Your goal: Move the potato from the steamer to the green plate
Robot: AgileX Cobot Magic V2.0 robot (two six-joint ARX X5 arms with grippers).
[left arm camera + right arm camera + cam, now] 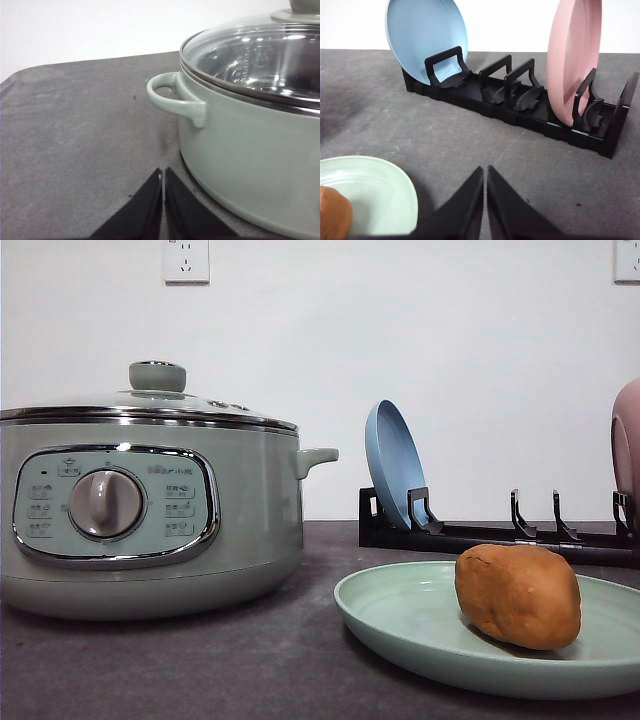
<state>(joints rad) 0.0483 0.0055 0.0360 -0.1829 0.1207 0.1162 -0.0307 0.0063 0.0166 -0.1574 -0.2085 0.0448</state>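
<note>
The orange-brown potato (517, 595) lies on the pale green plate (400, 615) at the front right of the table; an edge of the potato (334, 216) and the green plate (375, 192) also show in the right wrist view. The sage-green steamer (150, 510) stands at the left with its glass lid on. My left gripper (163, 175) is shut, empty, low over the table beside the steamer (250, 140) and its side handle. My right gripper (485, 172) is shut, empty, just beside the plate's rim, facing the rack.
A black dish rack (520, 105) stands behind the green plate, holding an upright blue plate (425, 40) and a pink plate (572, 60). Dark grey table (75, 140) stretches bare left of the steamer. A white wall closes the back.
</note>
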